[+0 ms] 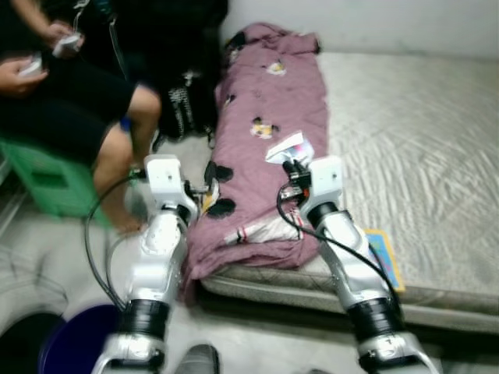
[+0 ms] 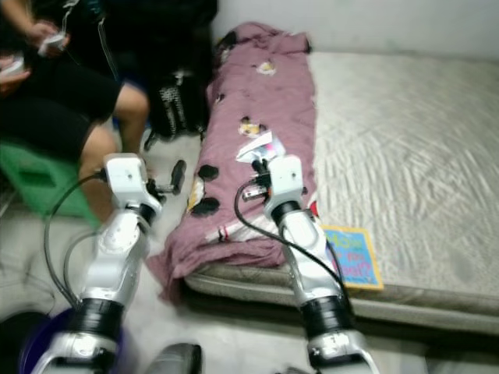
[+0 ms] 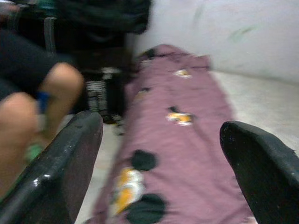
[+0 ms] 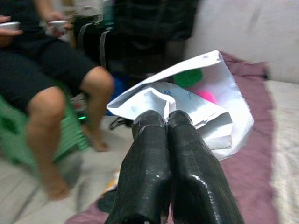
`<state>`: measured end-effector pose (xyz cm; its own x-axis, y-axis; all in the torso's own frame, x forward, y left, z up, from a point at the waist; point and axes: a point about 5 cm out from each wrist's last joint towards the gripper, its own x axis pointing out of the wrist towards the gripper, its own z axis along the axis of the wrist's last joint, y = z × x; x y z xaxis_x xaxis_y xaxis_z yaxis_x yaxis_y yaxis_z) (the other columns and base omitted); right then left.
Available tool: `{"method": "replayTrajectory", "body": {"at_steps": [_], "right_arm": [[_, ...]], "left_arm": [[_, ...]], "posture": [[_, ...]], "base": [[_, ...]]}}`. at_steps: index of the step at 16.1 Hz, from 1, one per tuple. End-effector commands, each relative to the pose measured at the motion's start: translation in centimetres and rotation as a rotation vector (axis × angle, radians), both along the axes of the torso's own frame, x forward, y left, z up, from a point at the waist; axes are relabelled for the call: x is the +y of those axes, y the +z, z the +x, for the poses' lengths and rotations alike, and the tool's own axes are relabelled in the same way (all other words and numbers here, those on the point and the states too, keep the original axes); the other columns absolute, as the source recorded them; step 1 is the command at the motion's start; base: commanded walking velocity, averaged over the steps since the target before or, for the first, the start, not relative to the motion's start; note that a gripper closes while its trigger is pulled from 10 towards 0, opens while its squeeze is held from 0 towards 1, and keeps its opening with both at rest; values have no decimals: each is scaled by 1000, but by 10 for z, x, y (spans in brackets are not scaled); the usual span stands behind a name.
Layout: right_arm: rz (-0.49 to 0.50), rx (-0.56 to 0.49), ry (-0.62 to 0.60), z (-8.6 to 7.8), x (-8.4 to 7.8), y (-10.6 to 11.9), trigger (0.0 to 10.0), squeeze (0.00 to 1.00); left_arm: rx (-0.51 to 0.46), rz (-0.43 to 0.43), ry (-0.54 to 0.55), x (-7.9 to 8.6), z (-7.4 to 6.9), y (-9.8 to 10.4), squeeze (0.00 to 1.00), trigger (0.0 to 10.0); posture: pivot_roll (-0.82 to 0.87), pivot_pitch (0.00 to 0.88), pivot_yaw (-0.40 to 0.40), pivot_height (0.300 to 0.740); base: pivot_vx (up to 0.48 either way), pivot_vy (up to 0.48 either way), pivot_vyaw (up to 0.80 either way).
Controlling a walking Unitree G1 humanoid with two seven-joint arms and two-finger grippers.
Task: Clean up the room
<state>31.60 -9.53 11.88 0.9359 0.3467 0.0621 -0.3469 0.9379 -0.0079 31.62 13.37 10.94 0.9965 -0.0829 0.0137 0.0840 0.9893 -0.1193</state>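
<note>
My right gripper (image 1: 291,165) is shut on a crumpled white paper (image 4: 187,100) with pink and green print, which it holds up above a purple blanket (image 1: 269,117). The blanket, with cartoon patches, lies along the left side of a grey mattress (image 1: 405,140). In the right wrist view the two fingers (image 4: 149,154) are pressed together on the paper's folded edge. My left gripper (image 2: 176,179) is open beside the blanket's left edge. Between its fingers (image 3: 60,163) there is only the blanket (image 3: 187,140) beyond.
A person (image 1: 70,101) sits on a green stool (image 1: 47,183) at the left, holding small white objects. A black backpack (image 1: 183,101) stands between the person and the mattress. A colourful booklet (image 2: 349,257) lies on the mattress's front edge. A blue bucket (image 1: 74,343) sits on the floor below my left arm.
</note>
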Motion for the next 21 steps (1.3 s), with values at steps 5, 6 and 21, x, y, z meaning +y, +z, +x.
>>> {"method": "replayTrajectory", "body": {"at_steps": [5, 6, 21], "right_arm": [[5, -29, 18, -1, 3, 5, 10000, 0], [6, -34, 14, 0, 2, 6, 10000, 0], [-48, -95, -11, 9, -9, 11, 10000, 0]], "left_arm": [[8, 17, 80, 11, 1, 0, 0, 10000], [6, 39, 108, 15, 1, 1, 0, 10000], [-12, 177, 347, 92, -34, 0, 0, 10000]], "posture": [[-12, 0, 28, 740], [-12, 0, 28, 740], [72, 0, -10, 740]], "base": [[0, 0, 800], [0, 0, 800], [0, 0, 757]]}}
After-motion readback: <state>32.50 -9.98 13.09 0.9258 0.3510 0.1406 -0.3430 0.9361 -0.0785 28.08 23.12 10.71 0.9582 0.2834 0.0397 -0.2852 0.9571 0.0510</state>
